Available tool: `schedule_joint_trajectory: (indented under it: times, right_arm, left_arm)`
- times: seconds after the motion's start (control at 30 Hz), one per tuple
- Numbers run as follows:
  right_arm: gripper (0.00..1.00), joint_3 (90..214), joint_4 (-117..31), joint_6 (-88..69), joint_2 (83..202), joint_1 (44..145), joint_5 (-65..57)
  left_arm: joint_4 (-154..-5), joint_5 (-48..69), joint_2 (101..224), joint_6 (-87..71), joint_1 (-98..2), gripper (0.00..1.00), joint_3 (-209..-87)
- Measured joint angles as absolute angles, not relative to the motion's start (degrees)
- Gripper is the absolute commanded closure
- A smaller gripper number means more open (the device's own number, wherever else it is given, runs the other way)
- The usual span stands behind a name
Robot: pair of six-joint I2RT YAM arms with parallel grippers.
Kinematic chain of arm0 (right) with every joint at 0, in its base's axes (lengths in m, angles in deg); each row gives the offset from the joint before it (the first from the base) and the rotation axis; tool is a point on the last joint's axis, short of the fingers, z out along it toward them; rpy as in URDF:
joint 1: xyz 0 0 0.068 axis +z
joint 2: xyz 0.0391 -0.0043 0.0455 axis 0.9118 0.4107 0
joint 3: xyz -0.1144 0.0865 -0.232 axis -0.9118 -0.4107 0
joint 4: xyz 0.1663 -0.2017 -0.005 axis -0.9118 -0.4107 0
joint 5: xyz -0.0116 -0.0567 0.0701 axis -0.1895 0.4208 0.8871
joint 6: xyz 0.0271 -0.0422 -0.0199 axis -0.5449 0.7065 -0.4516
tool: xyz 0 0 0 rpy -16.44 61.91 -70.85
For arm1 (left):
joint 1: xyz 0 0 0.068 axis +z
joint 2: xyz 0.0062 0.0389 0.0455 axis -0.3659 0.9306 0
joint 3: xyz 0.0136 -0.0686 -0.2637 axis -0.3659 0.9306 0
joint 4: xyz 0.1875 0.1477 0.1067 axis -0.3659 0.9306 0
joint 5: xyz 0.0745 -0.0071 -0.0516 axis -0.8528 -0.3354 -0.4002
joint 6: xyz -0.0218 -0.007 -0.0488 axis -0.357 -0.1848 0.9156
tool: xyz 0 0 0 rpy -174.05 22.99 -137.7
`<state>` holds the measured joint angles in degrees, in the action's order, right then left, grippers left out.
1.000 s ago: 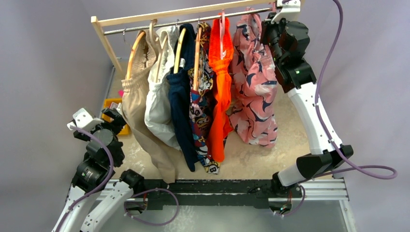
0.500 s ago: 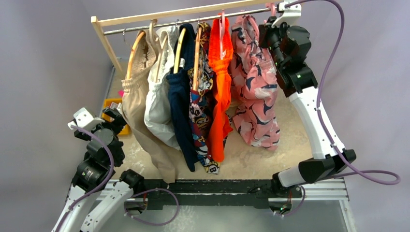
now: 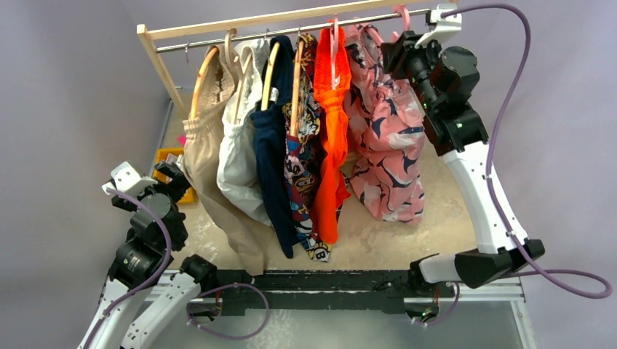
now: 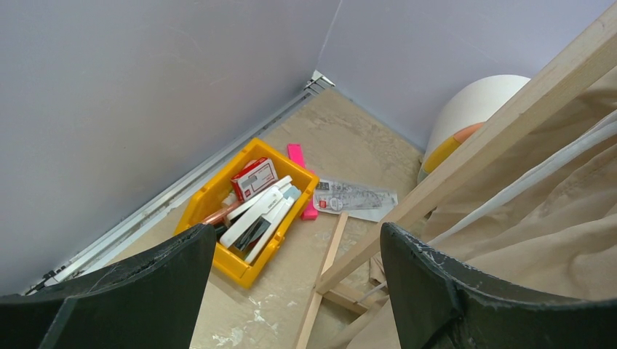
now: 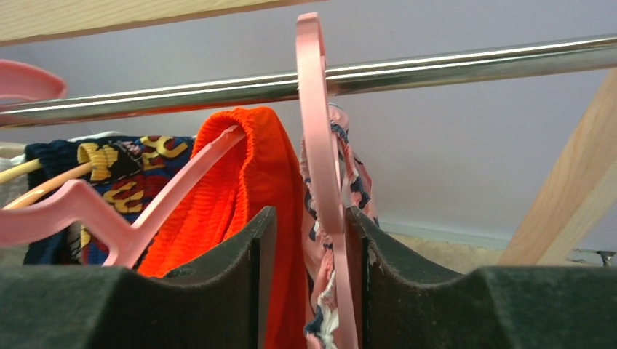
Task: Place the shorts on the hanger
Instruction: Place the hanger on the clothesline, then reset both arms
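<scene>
The pink swirl-print shorts [image 3: 385, 138] hang from the pink hanger [image 3: 401, 12], whose hook sits over the metal rail [image 3: 291, 33] at the rack's right end. In the right wrist view the hanger's neck [image 5: 314, 109] runs down between my parted jaws, against the right finger, with the shorts' gathered fabric [image 5: 361, 190] just behind it. My right gripper [image 5: 311, 212] is open around the neck; it also shows in the top view [image 3: 396, 54]. My left gripper [image 3: 164, 178] is open and empty, low at the left, and shows in its own wrist view too [image 4: 298, 291].
On the rail hang an orange garment [image 3: 331, 145] on another pink hanger [image 5: 109, 211], a dark patterned garment [image 3: 305, 167], and navy, white and tan clothes on wooden hangers. A yellow bin [image 4: 244, 211] of small items sits by the rack's wooden leg [image 4: 473, 145].
My right arm has moved only a little, and the shorts and their hanger hang in much the same place. The left arm has not moved.
</scene>
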<state>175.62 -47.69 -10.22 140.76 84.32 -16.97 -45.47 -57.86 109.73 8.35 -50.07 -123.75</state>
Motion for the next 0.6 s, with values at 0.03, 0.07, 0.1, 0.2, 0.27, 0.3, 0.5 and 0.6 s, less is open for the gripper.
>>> schedule_joint_trajectory:
  times: [0.03,0.07,0.1,0.2,0.27,0.3,0.5,0.6]
  right_arm:
    - [0.55,175.62,-48.33,-10.46,140.19,84.32,-16.7]
    - [0.54,175.64,-49.0,-10.66,139.62,84.32,-16.46]
    - [0.53,175.66,-49.59,-10.77,139.1,84.32,-16.31]
    - [0.52,176.23,-51.8,-11.05,137.57,84.32,-15.59]
    - [0.51,176.3,-53.4,-10.99,136.3,84.32,-15.46]
    - [0.5,176.23,-54.25,-10.86,135.53,84.32,-15.5]
    - [0.49,172.89,-57.53,-9.59,129.74,84.32,-15.72]
    - [0.5,171.16,-58.62,-9.22,128.37,84.32,-15.7]
  left_arm:
    - [-45.47,-57.84,109.73,8.35,-50.07,0.18,-123.75]
    - [-45.47,-57.79,109.73,8.35,-50.07,0.18,-123.75]
    - [-45.47,-57.73,109.73,8.35,-50.07,0.18,-123.75]
    - [-45.42,-57.46,109.73,8.38,-50.07,0.18,-123.78]
    - [-45.34,-57.35,109.71,8.4,-50.07,0.18,-123.91]
    - [-45.25,-57.27,109.71,8.44,-50.07,0.18,-124.04]
    - [-44.83,-56.72,108.73,9.05,-50.07,0.18,-124.56]
    - [-44.33,-56.09,108.53,9.43,-50.07,0.19,-124.56]
